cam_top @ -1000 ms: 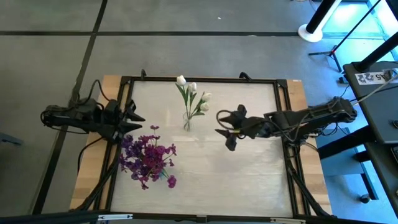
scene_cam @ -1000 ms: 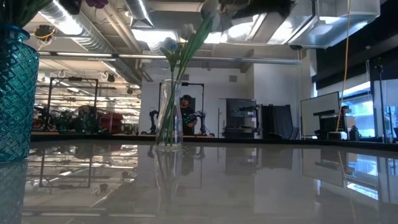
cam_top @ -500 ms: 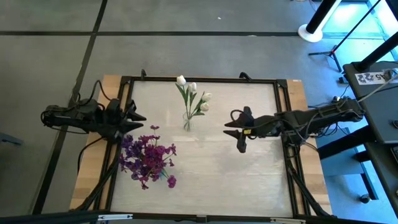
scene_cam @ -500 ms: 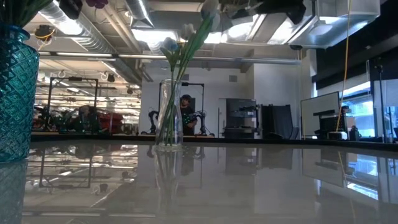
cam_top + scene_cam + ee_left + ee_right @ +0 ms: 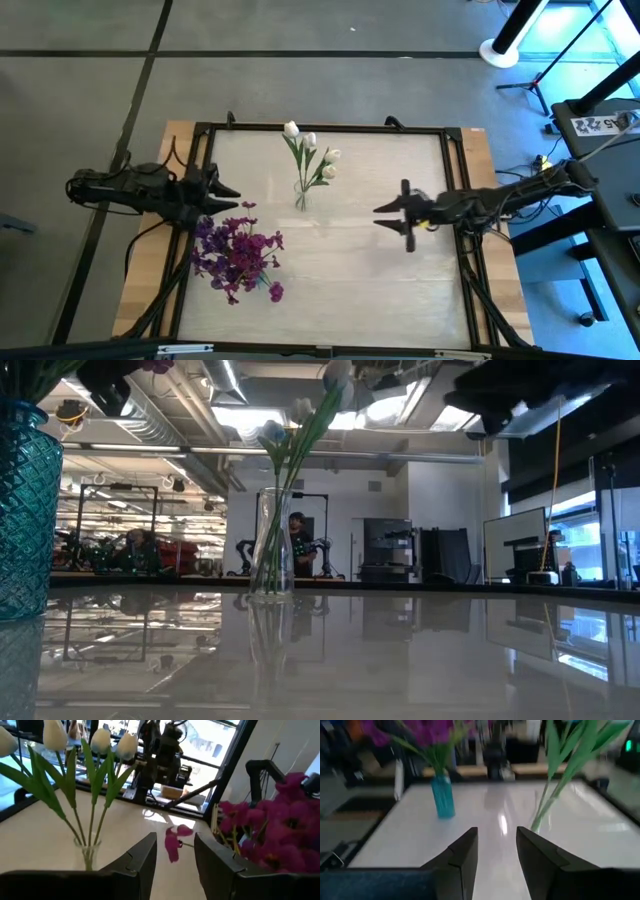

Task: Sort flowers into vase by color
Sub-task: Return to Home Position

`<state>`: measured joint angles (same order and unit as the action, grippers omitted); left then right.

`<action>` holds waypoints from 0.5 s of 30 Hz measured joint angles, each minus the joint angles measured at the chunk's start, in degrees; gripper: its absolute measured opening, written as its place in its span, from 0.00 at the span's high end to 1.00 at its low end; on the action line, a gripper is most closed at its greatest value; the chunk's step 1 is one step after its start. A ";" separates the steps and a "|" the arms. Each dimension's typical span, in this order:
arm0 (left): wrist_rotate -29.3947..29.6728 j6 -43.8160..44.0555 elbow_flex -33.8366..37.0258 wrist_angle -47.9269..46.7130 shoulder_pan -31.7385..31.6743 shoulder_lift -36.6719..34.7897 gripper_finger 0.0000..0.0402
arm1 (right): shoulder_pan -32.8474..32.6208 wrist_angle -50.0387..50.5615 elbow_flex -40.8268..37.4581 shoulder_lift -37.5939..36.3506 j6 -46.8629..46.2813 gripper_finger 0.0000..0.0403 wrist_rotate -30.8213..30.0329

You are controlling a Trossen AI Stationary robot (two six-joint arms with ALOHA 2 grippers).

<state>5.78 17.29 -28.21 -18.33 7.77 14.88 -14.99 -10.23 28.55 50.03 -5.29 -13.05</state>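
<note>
White tulip buds [image 5: 310,152] on thin green stems stand in a clear glass vase [image 5: 272,545] at the table's far middle. They also show in the left wrist view as tulips [image 5: 75,765]. Purple-magenta blooms [image 5: 236,255] fill a teal vase [image 5: 25,510] near the left edge, the same teal vase [image 5: 443,795] that the right wrist view shows. My left gripper [image 5: 232,200] is open and hovers beside the purple blooms, pointing at the clear vase. My right gripper [image 5: 385,213] is partly closed and hangs above the table, right of the clear vase.
A black frame [image 5: 320,128] runs around the white tabletop. A bare stretch of table [image 5: 360,290] lies near and right of the vases. A single purple bloom [image 5: 173,840] sticks out from the bunch toward the clear vase. Behind the table, the room holds racks and equipment.
My right gripper has drawn back from the clear vase toward the table's right edge, turning about its wrist as it went, and has partly closed. My left gripper has edged a little toward the table's middle. The flowers and both vases have not moved.
</note>
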 joint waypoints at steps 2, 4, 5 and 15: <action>-0.06 -1.52 0.06 -0.35 0.00 -0.48 0.68 | 0.01 -6.46 -5.37 -4.22 1.17 0.67 0.10; -0.09 -3.00 0.62 0.28 0.00 -1.15 0.68 | 0.00 -12.32 -10.25 -7.80 1.82 0.67 0.50; -0.11 -3.16 1.38 0.09 0.00 -1.77 0.68 | 0.01 -14.65 -12.54 -9.51 1.89 0.67 0.92; -0.14 -6.30 17.58 21.68 0.00 -7.76 0.68 | 0.01 -25.41 -27.79 -23.42 -5.03 0.67 5.18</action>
<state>5.64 10.99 -10.63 3.36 7.77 7.12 -14.98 -35.64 0.76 26.61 -10.32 -7.87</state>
